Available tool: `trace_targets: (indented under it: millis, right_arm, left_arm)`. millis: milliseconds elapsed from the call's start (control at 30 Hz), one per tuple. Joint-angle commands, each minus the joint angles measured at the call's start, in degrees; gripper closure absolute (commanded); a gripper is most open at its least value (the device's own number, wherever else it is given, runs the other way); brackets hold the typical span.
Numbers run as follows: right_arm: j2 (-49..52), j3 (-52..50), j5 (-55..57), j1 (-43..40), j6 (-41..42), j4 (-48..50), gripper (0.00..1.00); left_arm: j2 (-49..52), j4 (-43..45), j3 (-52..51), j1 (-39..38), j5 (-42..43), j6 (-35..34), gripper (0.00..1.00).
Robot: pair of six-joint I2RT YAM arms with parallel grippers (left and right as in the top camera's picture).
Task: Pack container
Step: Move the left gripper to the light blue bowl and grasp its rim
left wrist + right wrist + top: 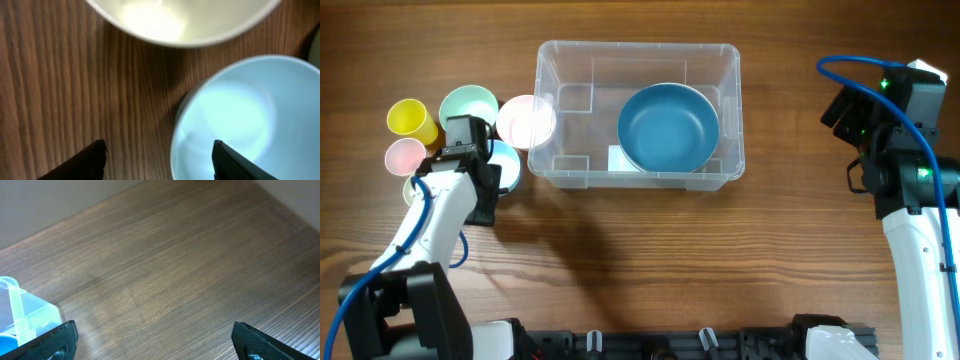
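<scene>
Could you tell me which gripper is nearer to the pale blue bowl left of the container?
Left. The left gripper straddles the rim of the pale blue bowl, jaws open; the right gripper hangs over bare table beyond the container.

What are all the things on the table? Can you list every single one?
container: one, clear, middle of the table
big bowl: one, dark blue, inside the container
pale bowl: one, creamy pink, by the container's left wall
green bowl: one, mint, left side
light blue bowl: one, left side, under the left arm
yellow cup: one, far left
pink cup: one, far left
table: one, brown wood
left tool: open, astride the light blue bowl's rim
right tool: open, over the table
</scene>
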Motion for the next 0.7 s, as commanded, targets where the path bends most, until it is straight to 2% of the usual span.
trace_targets:
  millis: [0,300,367,500,667]
  right_arm:
    - [0.3,0.4,0.8,-0.1,0.7,0.1,0.01]
    - [0.3,0.4,0.8,-0.1,0.7,0.1,0.01]
    - [0.3,0.4,0.8,-0.1,0.7,0.1,0.0]
    - [0.3,0.4,0.8,-0.1,0.7,0.1,0.0]
    - [0.3,0.4,0.8,-0.1,0.7,0.1,0.0]
  left_arm:
    - [1.2,0.3,0.8,1.1,-0.9,0.0,0.39]
    - [5.2,1.4,0.8,1.1,-0.1,0.0,0.52]
    - [5.5,1.7,0.8,1.1,-0.1,0.2,0.57]
    - [5.4,1.3,0.8,1.1,-0.1,0.2,0.77]
    - [5.1,0.9,0.8,1.1,-0.2,1.7,0.89]
